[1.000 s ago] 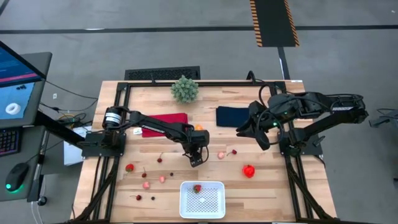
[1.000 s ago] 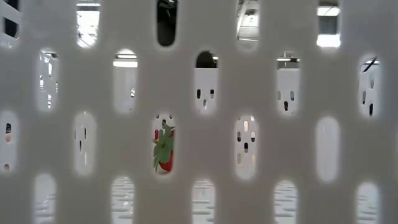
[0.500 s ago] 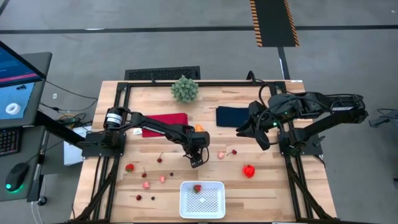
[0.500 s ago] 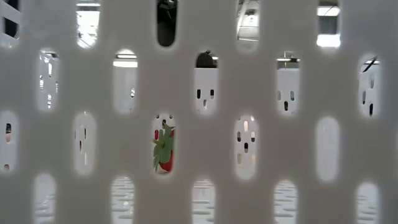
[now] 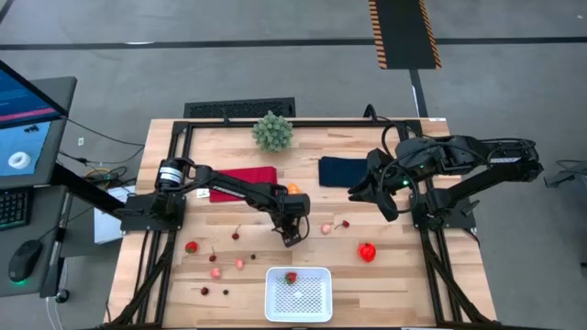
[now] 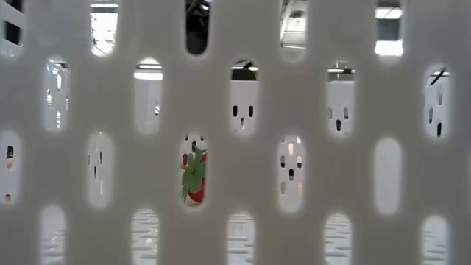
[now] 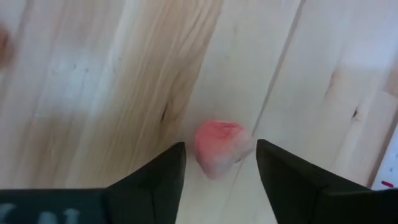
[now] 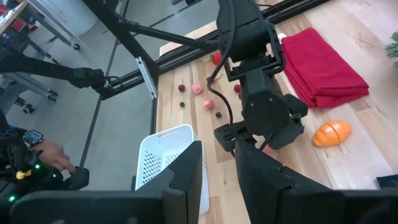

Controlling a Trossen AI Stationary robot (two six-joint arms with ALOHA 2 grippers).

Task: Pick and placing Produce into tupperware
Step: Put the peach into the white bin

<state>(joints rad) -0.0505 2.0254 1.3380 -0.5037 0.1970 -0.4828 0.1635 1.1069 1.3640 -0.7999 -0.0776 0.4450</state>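
My left gripper (image 5: pixel 292 235) (image 7: pixel 219 149) is open and low over the table's middle, one finger on each side of a small pinkish piece (image 7: pixel 217 147) that lies on the wood. I see no touch. The white tupperware (image 5: pixel 298 293) (image 8: pixel 166 155) sits at the near edge, with a strawberry (image 5: pixel 291 278) (image 6: pixel 193 177) inside. Still on the table are a red pepper-like piece (image 5: pixel 367 251), an orange piece (image 5: pixel 293 189) (image 8: pixel 333 132), a strawberry (image 5: pixel 191 246), pinkish pieces (image 5: pixel 326 228) (image 5: pixel 215 271) and cherries (image 5: pixel 236 236). My right gripper (image 5: pixel 369 190) (image 8: pixel 219 177) waits, open, above the navy cloth's near side.
A red folded cloth (image 5: pixel 243 181) (image 8: pixel 323 68) and a navy cloth (image 5: pixel 341 170) lie toward the far side, with a bushy green plant (image 5: pixel 272 131) at the far edge. The tupperware's slotted wall (image 6: pixel 309 110) fills the low view. A person's hand (image 8: pixel 40 155) shows beyond the table.
My left arm has barely moved, with its gripper staying low over the same spot. Nothing else has moved.
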